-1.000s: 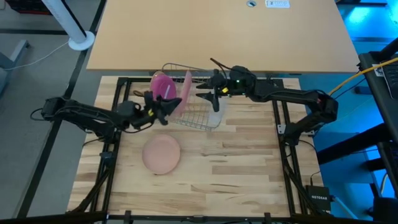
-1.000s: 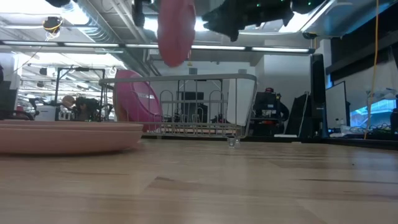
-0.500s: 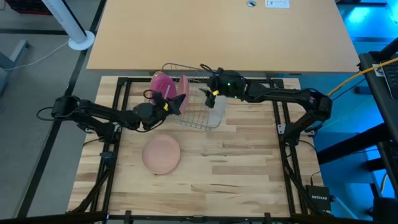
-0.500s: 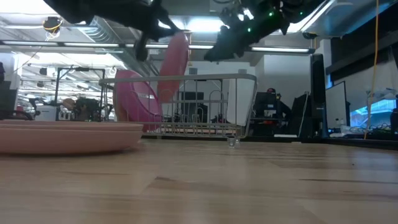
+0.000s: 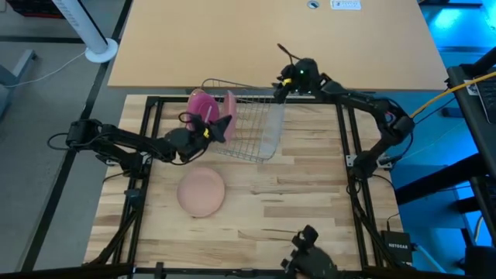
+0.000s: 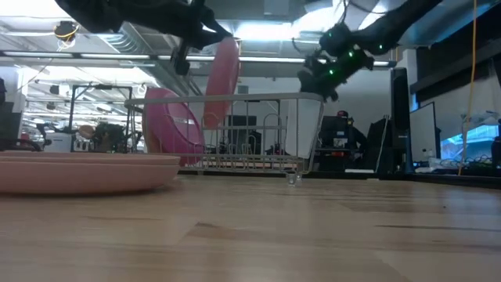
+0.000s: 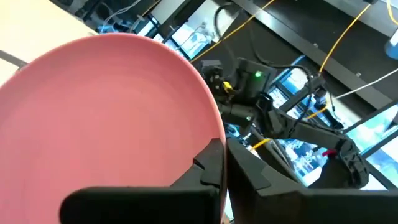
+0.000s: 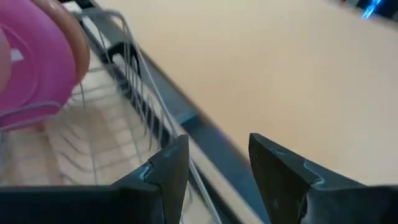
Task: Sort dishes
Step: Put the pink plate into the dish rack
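Holding the pale pink plate (image 5: 230, 108) on edge over the wire rack (image 5: 252, 128), the left tool (image 5: 219, 128) is clamped on its rim, likely so it can drop upright into a slot beside the magenta plate (image 5: 203, 105), which stands in the rack's left end. Right tool (image 5: 284, 84) sits at the rack's far right corner, fingers apart, gripping nothing. Tan-orange plate (image 5: 201, 191) lies flat on the tabletop (image 5: 294, 194), well apart from the rack, not yet sorted.

Low view: pink plate (image 6: 223, 74) tilted, lower edge inside the rack (image 6: 266, 133), just beside the magenta plate (image 6: 172, 125); tan-orange plate (image 6: 78, 171) in the foreground, shallow with a low rim.

Left wrist view: pink plate (image 7: 106, 118) fills the left half of the frame, smooth, matte, round, rim pinched between the fingers.

Right wrist view: fingers spread, empty, over the rack wires (image 8: 130, 93); magenta plate (image 8: 37, 59) glossy.
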Available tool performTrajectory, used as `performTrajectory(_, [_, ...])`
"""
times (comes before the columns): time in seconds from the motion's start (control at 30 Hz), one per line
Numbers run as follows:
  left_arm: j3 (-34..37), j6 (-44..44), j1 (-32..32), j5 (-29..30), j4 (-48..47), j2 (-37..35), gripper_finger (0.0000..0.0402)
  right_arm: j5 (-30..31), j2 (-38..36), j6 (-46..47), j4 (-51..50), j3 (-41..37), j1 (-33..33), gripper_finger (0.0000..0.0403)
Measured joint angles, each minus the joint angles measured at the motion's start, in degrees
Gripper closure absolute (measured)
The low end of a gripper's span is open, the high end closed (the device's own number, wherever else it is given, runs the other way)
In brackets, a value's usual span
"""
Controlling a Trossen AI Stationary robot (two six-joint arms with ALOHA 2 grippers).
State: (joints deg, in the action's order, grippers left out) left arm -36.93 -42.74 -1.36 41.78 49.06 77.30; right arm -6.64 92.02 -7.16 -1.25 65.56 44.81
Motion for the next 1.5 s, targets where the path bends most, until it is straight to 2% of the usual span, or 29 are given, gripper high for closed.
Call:
performTrajectory(0.13, [0.0, 0.1, -0.9, 0.0, -0.3, 0.0, 0.0401, -6.9, 2.8, 0.9, -3.7, 0.0, 3.1, 0.0230])
performTrajectory(0.23, [0.0, 0.1, -1.5, -0.1, -0.5, 0.0, 0.0401, -9.6, 4.8, 0.6, -5.3, 0.0, 3.7, 0.0230])
performTrajectory(0.57, [0.0, 1.3, -2.1, -2.1, -0.5, 0.0, 0.0401, -7.9, 5.7, -0.7, -6.2, 0.0, 3.6, 0.0237])
performTrajectory(0.67, [0.0, 1.2, -2.1, -2.6, -0.5, 0.0, 0.0401, -7.2, 5.7, -0.6, -8.4, 0.0, 3.6, 0.0267])
performTrajectory(0.87, [0.0, -0.5, -2.1, -4.6, -0.5, 0.0, 0.0401, -6.1, 5.3, 2.4, -13.5, 0.4, 3.6, 0.0362])
performTrajectory(0.93, [0.0, -0.8, -2.1, -5.1, -0.6, 0.0, 0.0401, -6.0, 5.2, 3.7, -15.1, 0.4, 3.6, 0.0377])
performTrajectory(1.03, [0.0, -2.3, -2.1, -5.1, -1.6, 0.0, 0.0401, -5.5, 5.2, 5.3, -16.7, 0.4, 3.5, 0.0376])
performTrajectory(1.23, [0.0, -6.4, -2.8, -5.2, -5.9, 0.0, 0.0401, -5.2, 5.2, 10.8, -22.1, 0.3, 3.5, 0.0335])
performTrajectory(1.5, [-0.1, -7.8, -5.6, -8.6, -6.0, -0.1, 0.0401, -3.2, 4.9, 12.6, -25.7, 0.2, 2.8, 0.0366])
